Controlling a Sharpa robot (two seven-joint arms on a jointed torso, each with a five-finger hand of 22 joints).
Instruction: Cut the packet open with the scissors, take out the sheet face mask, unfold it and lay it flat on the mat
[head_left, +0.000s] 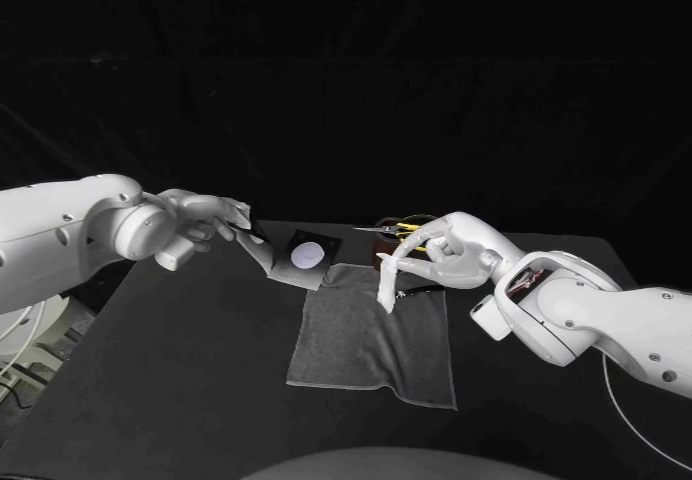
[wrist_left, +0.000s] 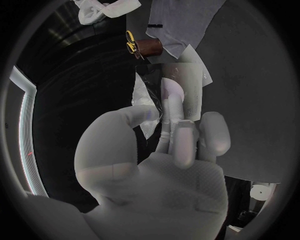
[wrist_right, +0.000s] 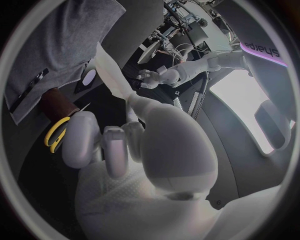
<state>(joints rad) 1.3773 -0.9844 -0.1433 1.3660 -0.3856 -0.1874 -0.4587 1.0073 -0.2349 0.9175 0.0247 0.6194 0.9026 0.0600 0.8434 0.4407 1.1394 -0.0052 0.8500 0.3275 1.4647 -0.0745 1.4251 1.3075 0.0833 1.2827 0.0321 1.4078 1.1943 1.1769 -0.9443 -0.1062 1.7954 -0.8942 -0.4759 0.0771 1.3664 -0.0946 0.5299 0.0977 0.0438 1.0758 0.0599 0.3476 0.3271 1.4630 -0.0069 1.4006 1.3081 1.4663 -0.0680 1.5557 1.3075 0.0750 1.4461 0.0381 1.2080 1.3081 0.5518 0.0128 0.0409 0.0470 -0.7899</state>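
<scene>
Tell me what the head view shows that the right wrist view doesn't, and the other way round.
From the head view: the whole mat down to its near edge, and the folded sheet mask hanging from the right hand over the mat.
From the right wrist view: the yellow handle loops of the scissors seen plainly, beside a brown cylinder.
Both share: the left hand holding the packet up, the scissors, part of the mat, and the mask in the right hand.
</scene>
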